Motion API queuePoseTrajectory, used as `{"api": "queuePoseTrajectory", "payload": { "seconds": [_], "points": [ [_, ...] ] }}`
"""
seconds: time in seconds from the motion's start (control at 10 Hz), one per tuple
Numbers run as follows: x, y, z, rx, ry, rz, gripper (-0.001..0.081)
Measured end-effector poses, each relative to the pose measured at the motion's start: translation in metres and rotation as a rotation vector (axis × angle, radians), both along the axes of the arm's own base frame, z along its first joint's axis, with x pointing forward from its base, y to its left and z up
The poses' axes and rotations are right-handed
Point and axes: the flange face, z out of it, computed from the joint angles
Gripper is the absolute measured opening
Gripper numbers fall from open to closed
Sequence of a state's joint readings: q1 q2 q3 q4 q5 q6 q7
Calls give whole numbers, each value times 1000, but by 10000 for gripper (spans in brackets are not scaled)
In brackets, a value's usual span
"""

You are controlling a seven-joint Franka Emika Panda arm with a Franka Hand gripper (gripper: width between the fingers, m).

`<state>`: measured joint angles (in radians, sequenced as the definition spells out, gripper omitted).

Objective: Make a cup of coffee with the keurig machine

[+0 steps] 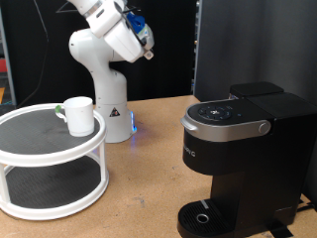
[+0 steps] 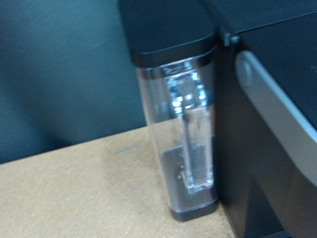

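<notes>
while the arm (image 1: 104, 30) reaches up toward the exterior view's top, well above the table (image 1: 149, 169), its gripper is not clearly seen, so i cannot tell whether the fingers are apart or together. the cup (image 1: 78, 115) stands upright on the upper tier of a white two-tier round stand (image 1: 50, 164) at the exterior view's left. the keurig machine (image 1: 243, 159) sits at the right, lid down. the wrist view shows its clear water tank (image 2: 183, 134) against the black body.
</notes>
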<state>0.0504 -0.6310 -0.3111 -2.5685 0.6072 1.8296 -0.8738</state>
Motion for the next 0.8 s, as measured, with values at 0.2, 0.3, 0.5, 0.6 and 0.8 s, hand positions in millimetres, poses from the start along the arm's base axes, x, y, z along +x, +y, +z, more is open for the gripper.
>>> {"api": "queuePoseTrajectory", "payload": {
  "seconds": [0.2,0.3,0.5,0.6,0.8],
  "points": [
    [-15,-14,-5,17,-31,-27,7],
    [-27,-21,-7,35,-55,10,7],
    [-35,-26,-5,49,-78,22,7],
    [-30,-28,-7,44,-110,-43,7],
    [-37,-37,-16,43,-173,-169,7]
  ]
}}
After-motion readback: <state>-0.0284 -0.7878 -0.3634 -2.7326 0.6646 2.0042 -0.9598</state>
